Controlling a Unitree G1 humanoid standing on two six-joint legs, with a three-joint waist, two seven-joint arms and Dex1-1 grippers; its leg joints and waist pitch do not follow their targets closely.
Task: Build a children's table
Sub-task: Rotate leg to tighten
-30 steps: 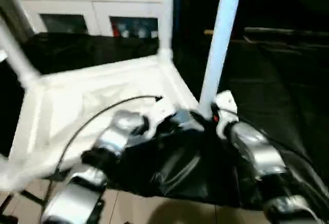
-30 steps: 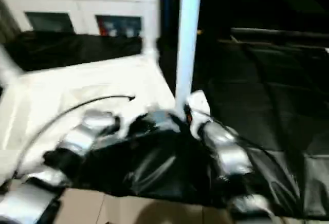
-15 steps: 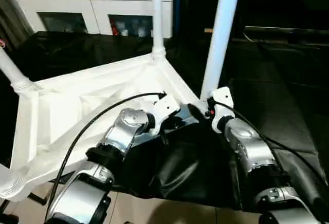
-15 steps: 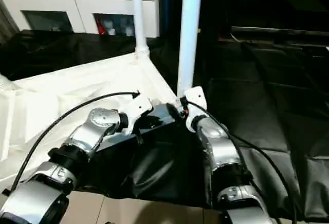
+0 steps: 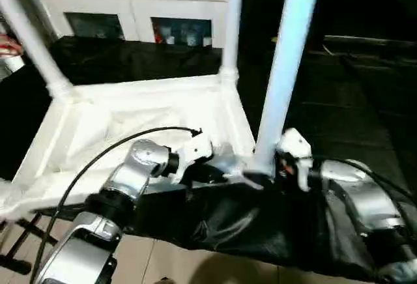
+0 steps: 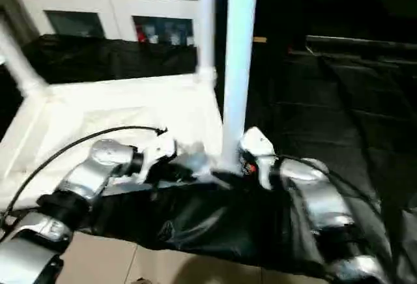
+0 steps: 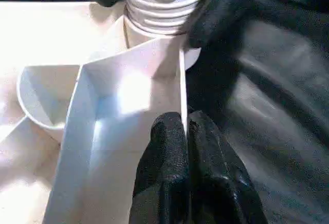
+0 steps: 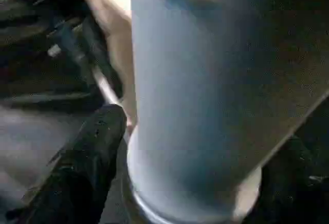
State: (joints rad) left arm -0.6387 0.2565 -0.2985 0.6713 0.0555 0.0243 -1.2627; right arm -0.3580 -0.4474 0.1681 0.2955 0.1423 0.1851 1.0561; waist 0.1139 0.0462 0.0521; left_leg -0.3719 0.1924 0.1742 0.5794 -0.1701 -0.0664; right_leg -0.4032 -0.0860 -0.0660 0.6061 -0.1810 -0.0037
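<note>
Three white legs rise from the children's table, which lies upside down on the black-covered surface in front of me, its rimmed underside facing up. The nearest leg stands in the corner socket closest to my arms; another leg stands at the far corner, and a third leg leans up from the corner on my left.

My left gripper is pinched tight on the thin raised rim of the table top, one black finger on each side of the wall, just beside the threaded base of the nearest leg.

My right gripper sits low around that same leg, its fingers spread either side of the shaft. They look to be cupping it near the collar, though I cannot tell whether they actually press on it.

Behind the table stands a white cabinet with glass-fronted doors.
</note>
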